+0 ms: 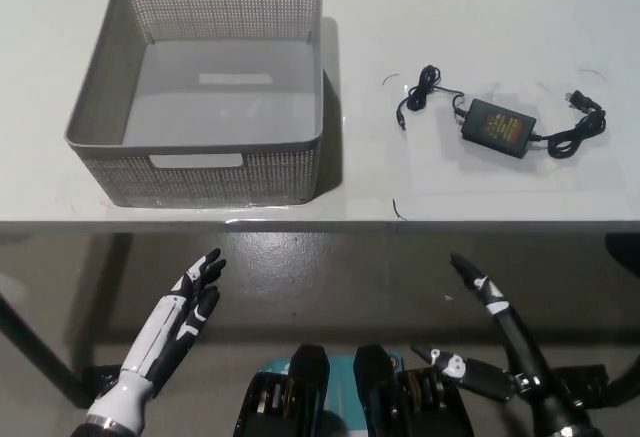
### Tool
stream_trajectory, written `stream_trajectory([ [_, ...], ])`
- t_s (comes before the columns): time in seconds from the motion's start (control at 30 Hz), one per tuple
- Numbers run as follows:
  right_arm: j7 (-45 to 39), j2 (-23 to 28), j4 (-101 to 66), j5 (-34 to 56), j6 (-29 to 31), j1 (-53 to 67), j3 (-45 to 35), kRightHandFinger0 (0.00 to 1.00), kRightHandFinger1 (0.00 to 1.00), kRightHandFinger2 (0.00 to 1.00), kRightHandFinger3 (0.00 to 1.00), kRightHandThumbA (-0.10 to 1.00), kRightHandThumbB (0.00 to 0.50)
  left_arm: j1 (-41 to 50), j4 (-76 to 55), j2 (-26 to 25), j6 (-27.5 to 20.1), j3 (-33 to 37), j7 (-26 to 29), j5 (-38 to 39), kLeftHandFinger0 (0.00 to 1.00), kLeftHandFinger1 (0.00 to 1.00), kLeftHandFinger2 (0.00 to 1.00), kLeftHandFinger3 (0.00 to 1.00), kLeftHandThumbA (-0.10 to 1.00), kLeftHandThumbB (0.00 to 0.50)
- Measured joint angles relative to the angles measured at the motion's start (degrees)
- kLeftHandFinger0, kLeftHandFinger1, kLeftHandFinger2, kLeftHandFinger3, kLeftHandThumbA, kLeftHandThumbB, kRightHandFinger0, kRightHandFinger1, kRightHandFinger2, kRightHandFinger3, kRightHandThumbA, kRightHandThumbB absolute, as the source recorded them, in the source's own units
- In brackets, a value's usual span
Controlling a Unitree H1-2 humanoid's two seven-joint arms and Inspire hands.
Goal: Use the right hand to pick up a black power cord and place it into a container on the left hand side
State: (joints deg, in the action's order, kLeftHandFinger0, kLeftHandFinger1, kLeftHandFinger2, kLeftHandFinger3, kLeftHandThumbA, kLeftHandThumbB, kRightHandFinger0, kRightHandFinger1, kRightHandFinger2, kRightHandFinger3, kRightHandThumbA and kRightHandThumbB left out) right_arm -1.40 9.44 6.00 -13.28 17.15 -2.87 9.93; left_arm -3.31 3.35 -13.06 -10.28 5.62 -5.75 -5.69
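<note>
Both my robot hands hang open below the counter (pixel 480 172) edge, right robot hand (pixel 495 307) and resting left robot hand (pixel 180 322) empty, so the power cord (pixel 498 122) lies untouched, right of the empty container (pixel 200 172).

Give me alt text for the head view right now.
A black power cord lies on a white table, right of an empty grey basket. Both hands, left and right, hang open below the table edge.

The right robot hand's (pixel 495 342) arm and the left robot hand's (pixel 175 332) wrist leave the bottom edge.
</note>
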Motion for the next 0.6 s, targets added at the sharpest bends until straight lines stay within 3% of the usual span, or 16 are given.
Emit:
stream_trajectory([
  [0.23, 2.31, 0.62, -6.0, -5.27, -0.69, 0.12, -3.58, 1.0, 1.0, 1.0, 1.0, 0.97, 0.374, -0.18, 0.07, 0.0, -0.68, -0.13, -0.34, -0.01, 1.0, 1.0, 1.0, 1.0, 0.97, 0.316],
  [0.6, 2.79, 3.08, -11.21, -8.95, -5.73, -5.13, -10.12, 1.0, 1.0, 1.0, 1.0, 0.99, 0.352, -0.16, 0.07, -0.02, -1.0, -0.17, -0.47, -0.15, 1.0, 1.0, 1.0, 1.0, 0.97, 0.306],
])
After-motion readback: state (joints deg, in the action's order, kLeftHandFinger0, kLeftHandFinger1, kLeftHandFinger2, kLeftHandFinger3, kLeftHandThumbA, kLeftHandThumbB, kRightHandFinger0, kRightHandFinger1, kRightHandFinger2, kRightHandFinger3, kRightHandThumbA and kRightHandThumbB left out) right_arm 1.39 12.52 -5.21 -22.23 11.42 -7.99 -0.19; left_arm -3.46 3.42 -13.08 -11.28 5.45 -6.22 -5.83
